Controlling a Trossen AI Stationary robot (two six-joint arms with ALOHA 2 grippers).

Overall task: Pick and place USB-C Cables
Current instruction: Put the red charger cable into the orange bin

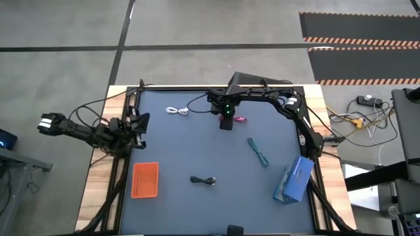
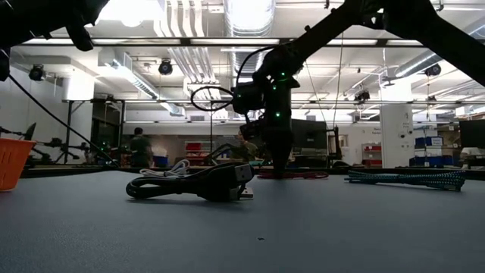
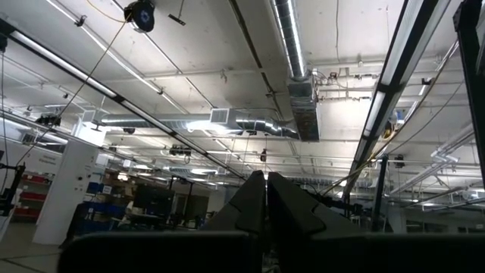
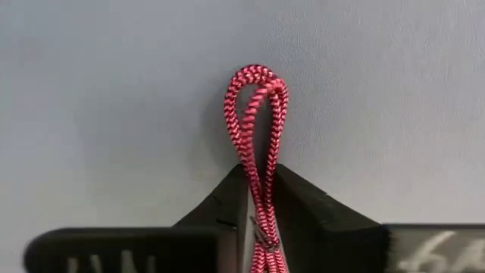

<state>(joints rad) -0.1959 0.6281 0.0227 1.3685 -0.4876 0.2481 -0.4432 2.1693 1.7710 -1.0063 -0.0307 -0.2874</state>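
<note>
My right gripper (image 1: 226, 122) stands over the table's far middle, pointing down, shut on the magenta-pink cable (image 4: 256, 98), which also shows in the high view (image 1: 240, 119). The white cable (image 1: 177, 111) lies to its left. The teal-blue cable (image 1: 258, 151) lies right of centre, and the black cable (image 1: 203, 180) lies near the front middle. The orange tray (image 1: 145, 179) sits at the front left. My left gripper (image 3: 265, 205) is shut and empty at the table's left edge, pointing up toward the ceiling. My right gripper pinches the magenta-pink cable's doubled strands (image 4: 262, 206) between its two fingers (image 4: 227, 208), a little back from the looped end (image 4: 256, 80). The fingers come from above, pointing down. The loop sticks out past the fingertips; the cable lies along the table (image 2: 297, 174).
A flat blue box (image 1: 294, 179) lies at the front right, near the right arm's base. The black cable (image 2: 193, 184) lies close in the low view, with the teal-blue cable (image 2: 409, 178) to its right. People and shelves show in the room beyond the table.
</note>
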